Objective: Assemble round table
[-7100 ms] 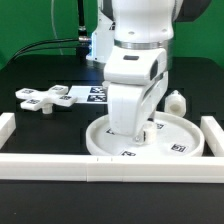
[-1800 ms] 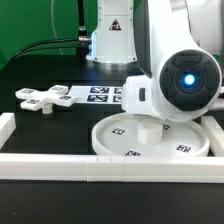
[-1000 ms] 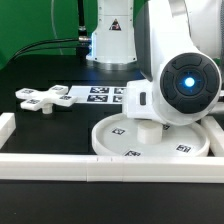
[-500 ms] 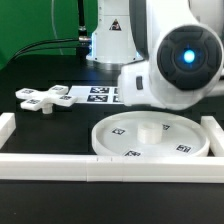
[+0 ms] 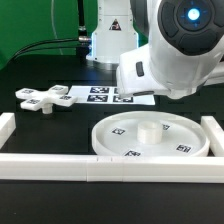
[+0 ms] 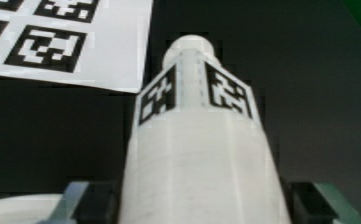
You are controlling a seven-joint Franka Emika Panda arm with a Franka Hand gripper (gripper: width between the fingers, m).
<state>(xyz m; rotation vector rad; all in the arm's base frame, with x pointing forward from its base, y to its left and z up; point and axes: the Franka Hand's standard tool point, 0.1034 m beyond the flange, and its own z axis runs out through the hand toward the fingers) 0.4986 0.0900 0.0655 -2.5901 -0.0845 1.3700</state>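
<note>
As the end effector [image 6: 195,206] pinches the post [image 6: 195,130] aloft above the desk, a slight tilt in that grip could make it miss or jam at the centre of the disc [image 5: 113,136], lying by the desk's camera-side edge.

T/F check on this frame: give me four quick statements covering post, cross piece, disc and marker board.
1. The gripper holds the post between its fingers. True.
2. The cross-shaped piece lies on the round disc. False: it lies on the table, apart from the disc, toward the exterior view's left.
3. The post stands in the disc's centre. False: it is in the gripper.
4. The marker board lies beyond the disc in the exterior view. True.
</note>
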